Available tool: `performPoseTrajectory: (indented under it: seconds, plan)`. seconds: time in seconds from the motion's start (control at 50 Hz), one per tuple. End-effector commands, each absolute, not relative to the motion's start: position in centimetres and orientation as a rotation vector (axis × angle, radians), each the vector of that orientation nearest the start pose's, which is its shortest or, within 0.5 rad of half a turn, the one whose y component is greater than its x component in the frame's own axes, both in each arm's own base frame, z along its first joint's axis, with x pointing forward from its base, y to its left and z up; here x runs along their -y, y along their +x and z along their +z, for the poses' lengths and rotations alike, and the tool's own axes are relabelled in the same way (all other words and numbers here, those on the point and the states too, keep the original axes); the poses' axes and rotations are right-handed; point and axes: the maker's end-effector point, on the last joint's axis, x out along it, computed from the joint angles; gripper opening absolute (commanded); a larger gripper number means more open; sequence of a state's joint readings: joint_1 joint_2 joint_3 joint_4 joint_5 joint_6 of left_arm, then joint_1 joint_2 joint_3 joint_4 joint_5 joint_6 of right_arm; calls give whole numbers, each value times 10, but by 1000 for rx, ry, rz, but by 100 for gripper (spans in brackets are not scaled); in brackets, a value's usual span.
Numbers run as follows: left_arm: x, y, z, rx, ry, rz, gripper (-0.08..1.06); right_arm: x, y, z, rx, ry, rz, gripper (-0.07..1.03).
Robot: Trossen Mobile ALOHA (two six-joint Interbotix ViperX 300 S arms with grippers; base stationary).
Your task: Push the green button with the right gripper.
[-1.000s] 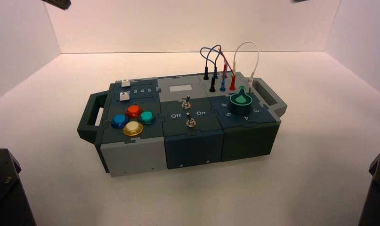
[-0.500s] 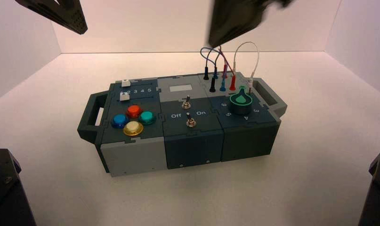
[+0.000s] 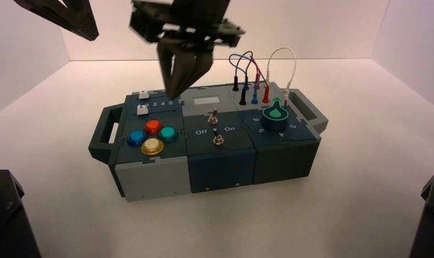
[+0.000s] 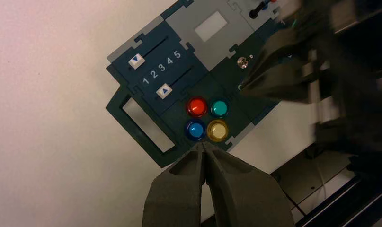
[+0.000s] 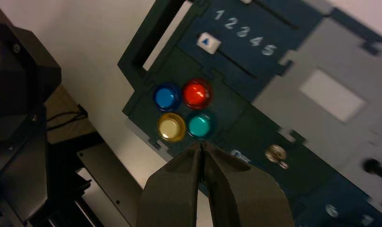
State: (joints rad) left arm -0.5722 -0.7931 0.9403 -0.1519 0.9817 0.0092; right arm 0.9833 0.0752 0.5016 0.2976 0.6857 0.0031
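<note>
The green button (image 3: 168, 134) is a small teal dome on the box's left block, with red (image 3: 153, 127), blue (image 3: 136, 138) and yellow (image 3: 151, 146) buttons around it. It also shows in the right wrist view (image 5: 199, 125) and the left wrist view (image 4: 219, 108). My right gripper (image 3: 175, 92) hangs low above the box, over the slider panel, fingers shut and empty; in its own view its tips (image 5: 201, 146) point just beside the green button. My left gripper (image 4: 204, 144) is shut and empty, raised at the upper left (image 3: 69, 16).
The dark box (image 3: 220, 161) has two white sliders (image 3: 142, 110) by numbers 1 to 5, two toggle switches (image 3: 218, 140) marked Off and On, a large green dial knob (image 3: 275, 113), plugged wires (image 3: 252, 70) and end handles (image 3: 101, 134). Black arm bases (image 3: 5, 215) stand at both front corners.
My right gripper has swung in from the upper right to above the box's left half and come lower. The left gripper entered at the upper left, then held still.
</note>
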Motion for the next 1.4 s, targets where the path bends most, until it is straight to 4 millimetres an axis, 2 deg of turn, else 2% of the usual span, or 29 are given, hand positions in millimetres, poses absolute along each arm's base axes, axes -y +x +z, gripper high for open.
performPoseTrajectory:
  seconds: [0.02, 0.54, 0.96, 1.1, 1.26, 1.4]
  plan:
    - [129, 160, 183, -1119, 193, -585, -3, -356, 191, 100, -1298, -297, 870, -3]
    - [129, 159, 184, -1116, 192, -586, -3, -357, 190, 62, -1381, -319, 836, -3]
    - [129, 160, 184, -1112, 200, -584, -3, -357, 188, 47, -1417, -328, 819, -2]
    - [128, 160, 184, -1113, 200, -584, -3, -355, 187, 61, -1395, -318, 830, -3]
    - [128, 160, 185, -1110, 200, -584, -3, -357, 190, 91, -1336, -279, 853, -3]
    - [128, 159, 185, -1109, 208, -589, -3, -358, 191, 98, -1312, -260, 856, -3]
